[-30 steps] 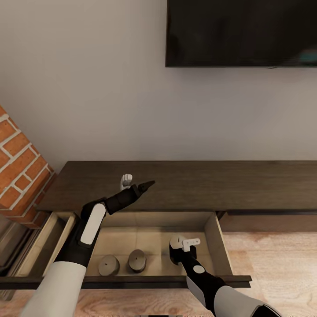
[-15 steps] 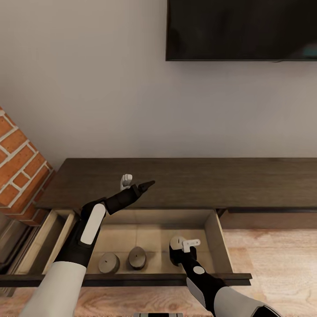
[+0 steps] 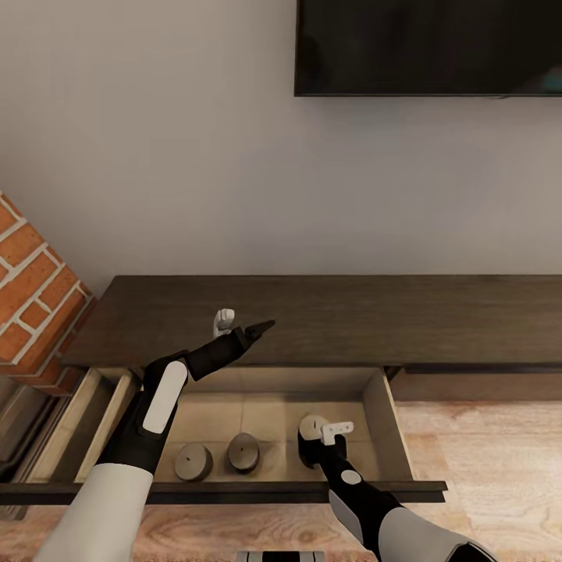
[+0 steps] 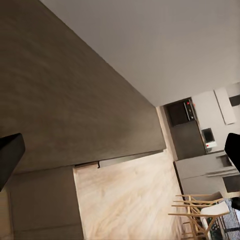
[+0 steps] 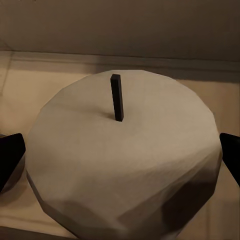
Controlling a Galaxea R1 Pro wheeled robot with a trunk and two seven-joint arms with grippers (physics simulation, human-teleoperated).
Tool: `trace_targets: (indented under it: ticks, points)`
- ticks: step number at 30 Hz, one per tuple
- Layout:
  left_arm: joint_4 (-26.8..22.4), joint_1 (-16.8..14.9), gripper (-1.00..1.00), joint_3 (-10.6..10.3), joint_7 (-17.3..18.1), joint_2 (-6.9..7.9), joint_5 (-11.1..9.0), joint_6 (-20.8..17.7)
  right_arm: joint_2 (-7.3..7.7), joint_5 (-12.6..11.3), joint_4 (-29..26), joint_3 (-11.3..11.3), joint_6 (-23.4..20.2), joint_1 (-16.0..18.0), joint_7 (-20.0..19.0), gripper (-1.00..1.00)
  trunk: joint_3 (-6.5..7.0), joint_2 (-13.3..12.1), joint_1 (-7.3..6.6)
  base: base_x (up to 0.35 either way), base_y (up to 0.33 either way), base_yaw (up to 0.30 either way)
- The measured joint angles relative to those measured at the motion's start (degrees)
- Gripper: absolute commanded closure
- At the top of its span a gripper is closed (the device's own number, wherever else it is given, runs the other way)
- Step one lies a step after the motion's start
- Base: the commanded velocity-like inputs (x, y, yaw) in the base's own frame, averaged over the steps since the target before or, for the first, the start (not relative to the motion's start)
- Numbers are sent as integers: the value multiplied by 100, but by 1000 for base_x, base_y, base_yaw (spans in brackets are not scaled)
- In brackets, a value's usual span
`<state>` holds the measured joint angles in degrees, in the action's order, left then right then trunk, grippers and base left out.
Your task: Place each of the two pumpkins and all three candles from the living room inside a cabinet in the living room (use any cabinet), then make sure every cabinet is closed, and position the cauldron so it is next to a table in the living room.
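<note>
Open drawer (image 3: 390, 425) of the cabinet (image 3: 351, 320) holding three candles: two (image 3: 193, 461) (image 3: 243, 452) side by side, a third (image 5: 125, 160) between the right gripper's (image 3: 312, 437) wide fingers (contact unclear). Left gripper (image 3: 261, 326) wide, above the cabinet top.

Candle (image 5: 125, 165) (dark wick) between claw fingertips (image 5: 10, 155)

- Plain pale-grey wall (image 3: 156, 156) beyond the arms.
- Black flat wall-mounted screen (image 3: 429, 47) up right.
- Red brick column (image 3: 31, 304) at left.
- Light wood-plank floor (image 3: 484, 453) below, right.
</note>
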<state>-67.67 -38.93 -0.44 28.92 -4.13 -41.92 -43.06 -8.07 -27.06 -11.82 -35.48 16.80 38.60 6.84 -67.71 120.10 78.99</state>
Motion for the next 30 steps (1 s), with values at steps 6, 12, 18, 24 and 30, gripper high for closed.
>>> trace_targets:
  ticks: [6,12,18,24,30]
  points:
    - [0,0,-100,0,0,0,0,0,-2,-3,-32,-5,2,15,6,100,-54,0,-1,0,0,0]
    - [0,0,-100,0,0,0,-1,0,-3,-3,-73,-5,1,23,8,100,-99,0,-1,0,0,0]
    - [0,0,-100,0,0,0,-1,0,-3,-2,-80,-5,0,23,7,100,-104,0,0,0,0,0]
    - [0,0,-100,0,0,0,-1,0,-3,1,-88,-11,-1,20,32,100,-104,0,0,0,0,0]
    - [0,0,-100,0,0,0,-1,0,-3,-4,-87,-5,0,20,25,100,-104,0,0,0,0,0]
